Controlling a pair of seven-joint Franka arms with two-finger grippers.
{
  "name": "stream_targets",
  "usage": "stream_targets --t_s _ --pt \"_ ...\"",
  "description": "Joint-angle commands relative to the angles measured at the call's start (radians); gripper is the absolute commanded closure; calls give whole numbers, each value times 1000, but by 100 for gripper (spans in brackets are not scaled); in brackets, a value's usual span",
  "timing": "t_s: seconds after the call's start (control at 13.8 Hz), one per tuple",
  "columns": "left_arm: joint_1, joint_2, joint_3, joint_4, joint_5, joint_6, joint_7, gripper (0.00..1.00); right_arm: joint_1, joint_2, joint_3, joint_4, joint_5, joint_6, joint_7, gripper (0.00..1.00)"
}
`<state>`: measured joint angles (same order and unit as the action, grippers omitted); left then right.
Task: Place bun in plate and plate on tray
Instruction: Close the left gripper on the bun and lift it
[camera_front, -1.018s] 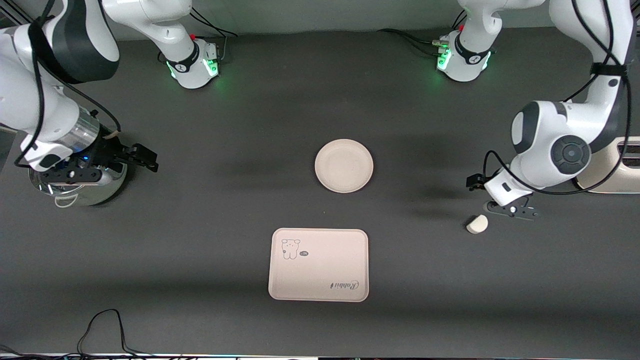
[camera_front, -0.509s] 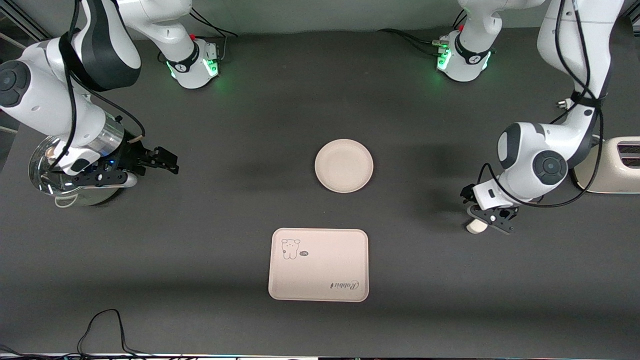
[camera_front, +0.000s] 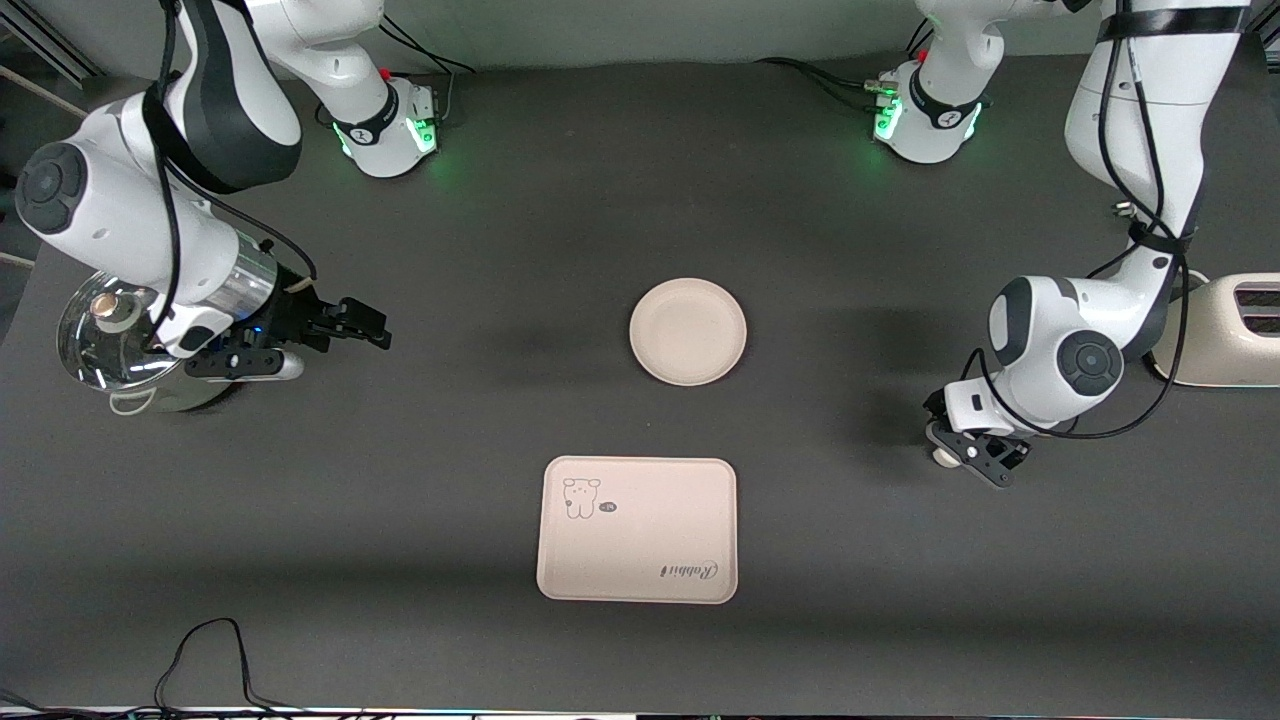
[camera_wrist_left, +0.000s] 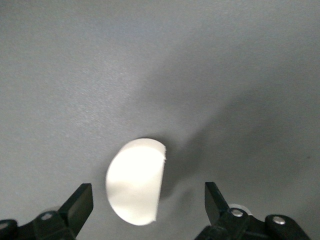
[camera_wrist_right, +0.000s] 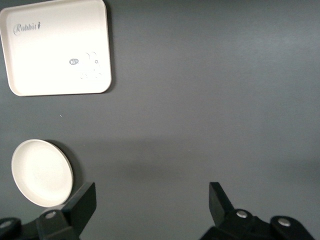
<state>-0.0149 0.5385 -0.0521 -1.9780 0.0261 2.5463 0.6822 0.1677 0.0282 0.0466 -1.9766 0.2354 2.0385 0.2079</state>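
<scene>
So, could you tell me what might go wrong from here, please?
1. The bun lies off-centre between the open fingers of the left tool, nearer one finger, so closing might nudge or tip it instead of gripping it squarely.
2. It is small with one rounded side; it could slip out on the way to the plate.

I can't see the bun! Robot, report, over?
Left gripper open, fingers straddling bun. Right gripper open, moving away from glass pot. Plate and tray bare. Nothing blocking.
</scene>
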Motion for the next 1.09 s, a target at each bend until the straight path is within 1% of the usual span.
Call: stream_targets --t_s 0.0,0.22,0.29,0.36,0.44,0.51,0.73,0.8,0.95,1.02 --pt "1 32 3 44 9 -3 43 3 68 41 3 2 24 63 82 0" --pt "4 40 3 47 -8 -4 40 11 85 79 3 2 24 89 85 0" --pt "4 44 3 47 -9 -6 39 26 95 90 4 -2 24 118 87 0" --pt "4 44 2 48 -9 -9 39 56 116 102 3 -8 25 147 93 0" --pt "4 46 2 53 -9 -14 39 83 119 107 3 -10 25 172 112 0" --pt "6 46 2 56 -11 -17 37 100 119 117 4 -8 25 186 119 0" --pt "4 41 2 65 -12 -23 25 100 119 121 1 -8 25 187 117 0" --pt "0 29 2 64 -20 -43 11 100 121 130 1 -10 25 187 119 0" --pt "-10 -26 -6 67 -23 -145 -39 100 122 128 2 -13 25 186 119 0" --pt "-20 -72 -8 65 -22 -190 -56 100 125 128 3 -18 25 186 119 0"
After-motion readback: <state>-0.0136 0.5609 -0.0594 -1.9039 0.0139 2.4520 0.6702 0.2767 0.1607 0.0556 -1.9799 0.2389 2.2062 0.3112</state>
